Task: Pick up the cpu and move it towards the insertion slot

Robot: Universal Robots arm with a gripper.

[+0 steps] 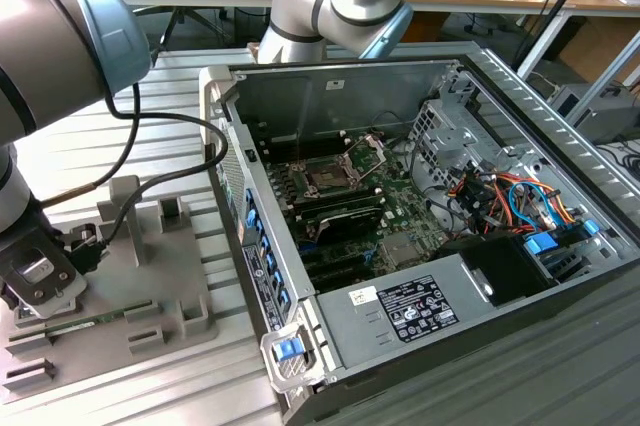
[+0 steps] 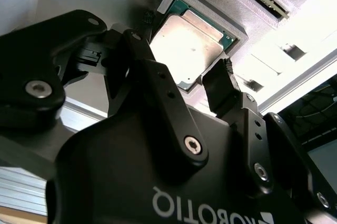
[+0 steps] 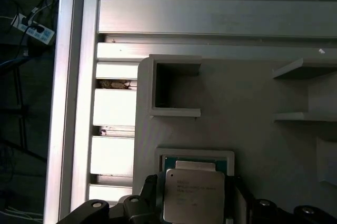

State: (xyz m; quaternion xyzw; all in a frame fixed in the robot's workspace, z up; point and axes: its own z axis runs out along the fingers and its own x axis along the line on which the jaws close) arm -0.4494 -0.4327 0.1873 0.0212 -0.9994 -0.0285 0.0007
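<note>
Cpu [image 2: 192, 42]: seated in the grey holder [image 3: 253, 129], directly under the gripper [image 2: 184, 49] and between its jaws.
Handling: probably light, stiff, thin and fragile underneath (the smooth metal top offers no purchase), so take it by two opposite side edges.
Gripper state: spread, a jaw just beside each edge, apparently not yet pinching.
Arm pose: wrist pointing straight down, well apart from the insertion slot [image 1: 328, 178].

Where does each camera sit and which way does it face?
Exterior view: off the arm, looking down into the open computer case with the insertion slot; arm and hand at the exterior view's left.
First wrist view: on the arm, facing the cpu and the grey fixture.
Second wrist view: behind the hand, facing along it.
Both wrist views share cpu and hand.
</note>
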